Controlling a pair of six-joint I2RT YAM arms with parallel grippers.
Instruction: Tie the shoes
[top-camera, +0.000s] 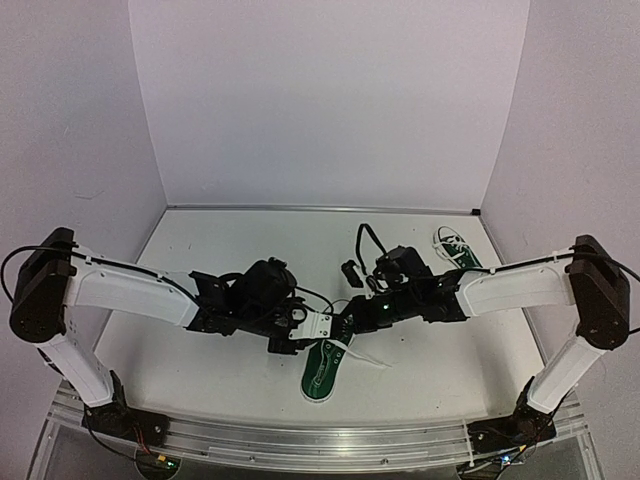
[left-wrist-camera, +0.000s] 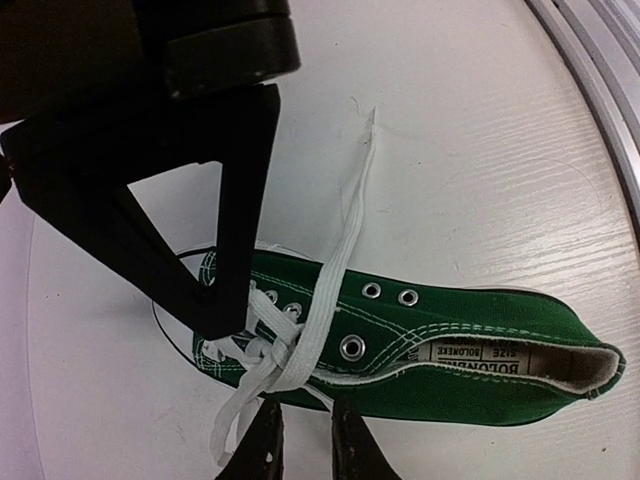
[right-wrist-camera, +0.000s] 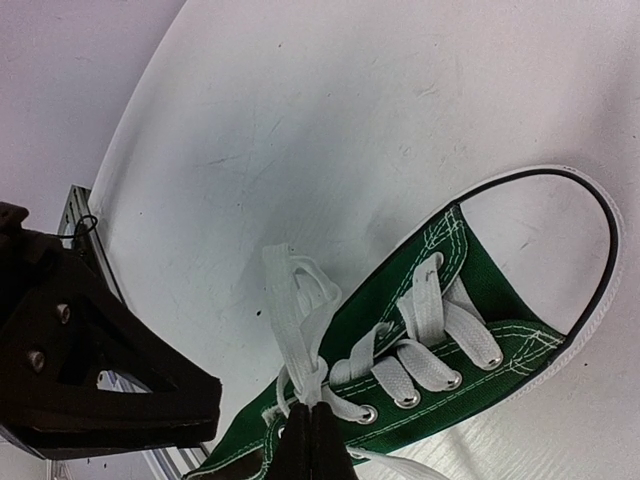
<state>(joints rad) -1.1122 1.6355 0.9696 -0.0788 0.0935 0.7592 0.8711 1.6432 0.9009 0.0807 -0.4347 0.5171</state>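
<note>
Two green shoes (top-camera: 322, 370) (top-camera: 456, 247) (white laces (right-wrist-camera: 298, 300))

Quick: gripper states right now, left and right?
Left gripper: open, fingers slightly apart over the shoe; nothing clearly held.
Right gripper: closed on a lace.

The lower edge crops the right claw (right-wrist-camera: 308, 412), its pinched lace (right-wrist-camera: 298, 335) and the rear of the shoe (right-wrist-camera: 480, 287).

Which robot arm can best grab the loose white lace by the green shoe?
Left. The left arm has its jaws slightly apart and empty, right beside a loose lace strand at the shoe. The right arm has its jaws shut on a lace loop, so it is busy.
</note>
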